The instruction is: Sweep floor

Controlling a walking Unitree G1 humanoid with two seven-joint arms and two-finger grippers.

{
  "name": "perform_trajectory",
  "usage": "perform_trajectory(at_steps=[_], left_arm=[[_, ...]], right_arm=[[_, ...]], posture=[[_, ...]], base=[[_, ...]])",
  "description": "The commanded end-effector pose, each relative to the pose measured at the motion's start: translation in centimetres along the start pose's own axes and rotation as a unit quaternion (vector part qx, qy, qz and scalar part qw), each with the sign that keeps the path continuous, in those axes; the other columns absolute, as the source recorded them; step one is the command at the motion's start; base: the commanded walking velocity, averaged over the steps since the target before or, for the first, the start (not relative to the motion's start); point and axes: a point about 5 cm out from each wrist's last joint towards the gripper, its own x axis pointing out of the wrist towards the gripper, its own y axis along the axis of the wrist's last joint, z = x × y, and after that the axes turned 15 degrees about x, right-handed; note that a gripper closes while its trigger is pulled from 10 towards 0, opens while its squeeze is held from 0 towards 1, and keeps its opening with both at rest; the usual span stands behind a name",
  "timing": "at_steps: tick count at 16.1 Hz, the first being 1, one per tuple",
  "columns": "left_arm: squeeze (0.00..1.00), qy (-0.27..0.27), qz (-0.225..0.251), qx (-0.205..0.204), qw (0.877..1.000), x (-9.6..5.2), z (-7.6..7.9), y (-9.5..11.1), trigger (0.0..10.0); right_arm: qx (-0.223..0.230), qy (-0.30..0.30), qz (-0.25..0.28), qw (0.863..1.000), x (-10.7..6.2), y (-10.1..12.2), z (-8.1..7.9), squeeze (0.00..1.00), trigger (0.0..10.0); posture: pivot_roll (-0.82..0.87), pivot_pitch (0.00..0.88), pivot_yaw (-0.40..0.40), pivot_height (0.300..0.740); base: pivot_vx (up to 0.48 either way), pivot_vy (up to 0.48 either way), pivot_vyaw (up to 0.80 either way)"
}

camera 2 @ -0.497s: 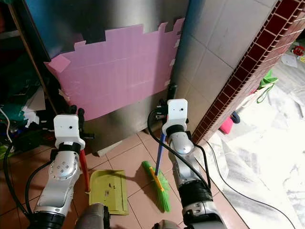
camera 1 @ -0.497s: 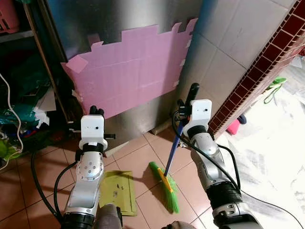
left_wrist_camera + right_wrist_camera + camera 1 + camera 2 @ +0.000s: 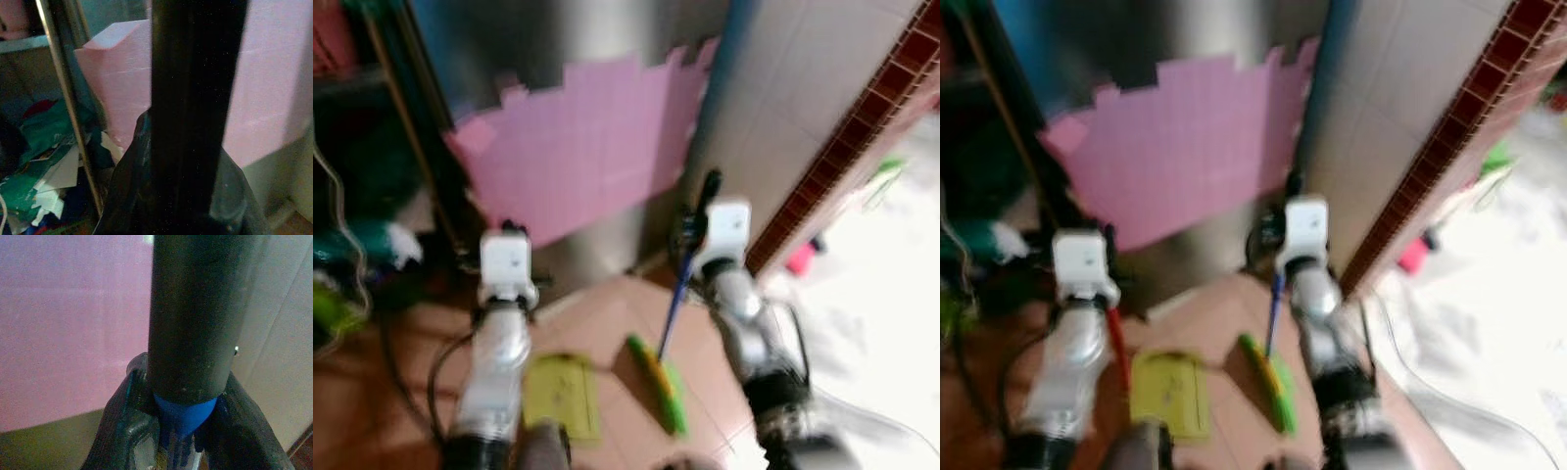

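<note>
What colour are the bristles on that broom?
Green bristles, with a yellow band above them, clearest in the left eye view.

Floor: reddish-brown square tiles with pale grout lines, seen blurred in both eye views. A yellow-green dustpan lies flat on the tiles. Just beside it, on the robot's right, the green bristle head of a broom rests on the floor, its yellow band crossing the bristles. Farther to the right the floor is pale, mottled marble, on which a small pink object sits near the wall base.
</note>
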Motion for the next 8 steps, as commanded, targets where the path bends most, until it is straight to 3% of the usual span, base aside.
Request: perform_trajectory(at_steps=[1, 8], left_arm=[[0.0, 0.022, 0.012, 0.002, 1.0, 0.48, -0.87, 0.47, 10.0], [0.0, 0.025, 0.021, 0.001, 0.999, 0.64, -1.04, 0.63, 10.0]], right_arm=[[-0.02, -0.009, 0.041, 0.999, 0.55, 1.82, 0.89, 0.0, 10.0], [-0.03, -0.007, 0.062, 0.998, 0.52, 2.3, 0.95, 0.0, 10.0]], posture=[[0.05, 0.053, -0.1, 0.74], [0.05, 0.06, -0.101, 0.74]], base=[[0.0, 0.0, 0.0], [0.0, 0.0, 0.0]])
